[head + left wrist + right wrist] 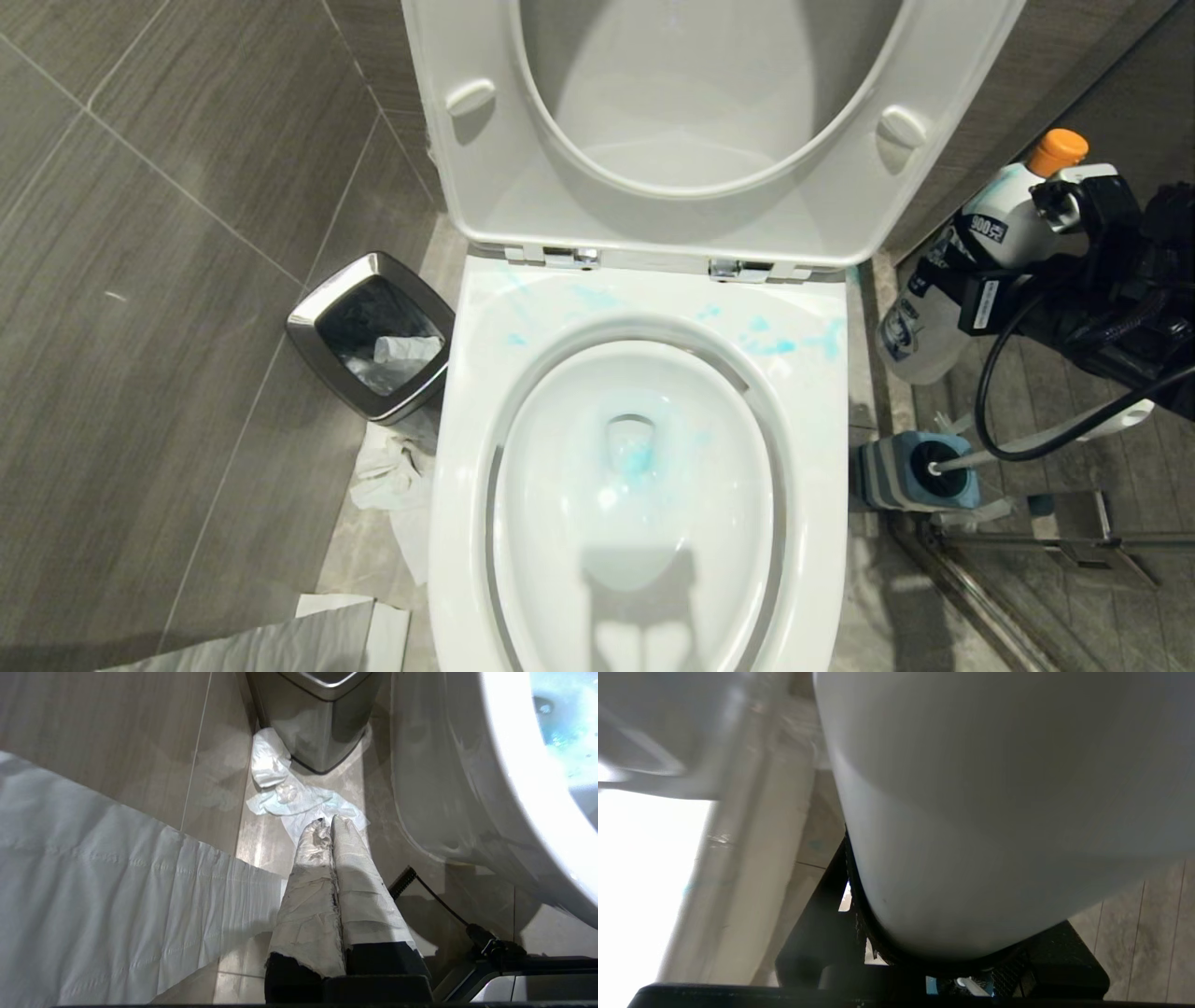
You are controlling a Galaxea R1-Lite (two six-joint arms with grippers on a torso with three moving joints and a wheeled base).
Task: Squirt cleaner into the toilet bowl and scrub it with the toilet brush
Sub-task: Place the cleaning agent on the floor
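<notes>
Turquoise cleaner [773, 346] smearing the back rim of the toilet bowl [467, 448] and tinting the water at its centre. Right gripper [1004, 271] hanging off the bowl's right side, clamping a white cleaner bottle [990, 233] with orange cap. Toilet brush [1036, 439] standing in its blue-and-grey holder [887, 471] on the floor just right of the bowl. Left gripper [327, 826] resting closed and empty, low over the floor by crumpled paper [289, 798] and the steel bin [373, 331], left of the bowl.
</notes>
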